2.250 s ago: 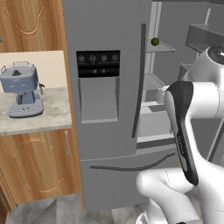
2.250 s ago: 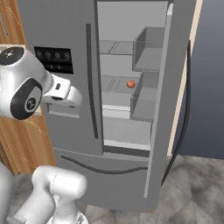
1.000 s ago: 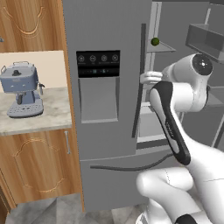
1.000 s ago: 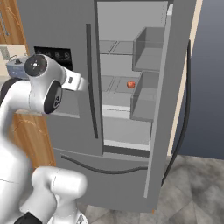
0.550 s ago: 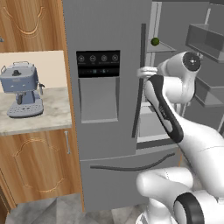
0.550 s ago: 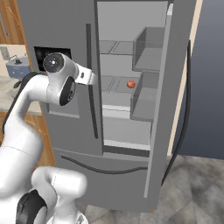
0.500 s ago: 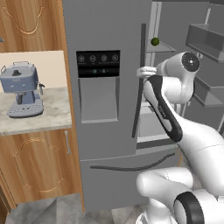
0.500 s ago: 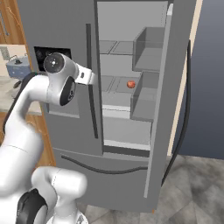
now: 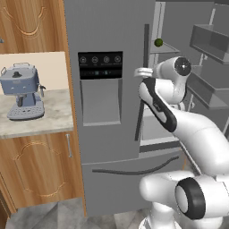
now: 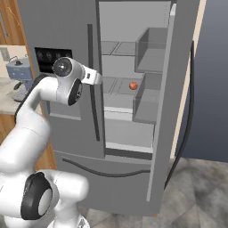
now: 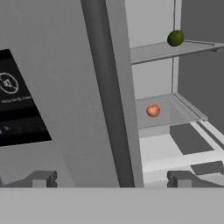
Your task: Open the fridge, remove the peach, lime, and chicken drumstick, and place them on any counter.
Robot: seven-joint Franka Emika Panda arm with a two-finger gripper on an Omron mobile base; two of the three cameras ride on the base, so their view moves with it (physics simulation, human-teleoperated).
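The grey fridge (image 9: 112, 27) has its right door (image 10: 178, 89) swung open and its left door shut. On an upper glass shelf lies the dark green lime (image 9: 158, 42) (image 11: 175, 38). One shelf lower sits the orange-red peach (image 10: 133, 85) (image 11: 153, 110). The chicken drumstick is out of view. My gripper (image 11: 111, 179) is open and holds nothing. It hangs in front of the left door's dark handle (image 11: 107, 87), level with the dispenser panel (image 9: 100, 60), well short of the shelves. The marbled counter (image 9: 36, 120) lies left of the fridge.
A blue coffee machine (image 9: 20, 91) stands on the counter to the left. Brown wooden cabinets (image 9: 40, 165) sit below and above it. The open door's grey bins (image 10: 149, 58) jut out on the right, beside the shelves.
The arm has swung up and left toward the left door's handle. The gripper has stayed open, and the fruit has not moved.
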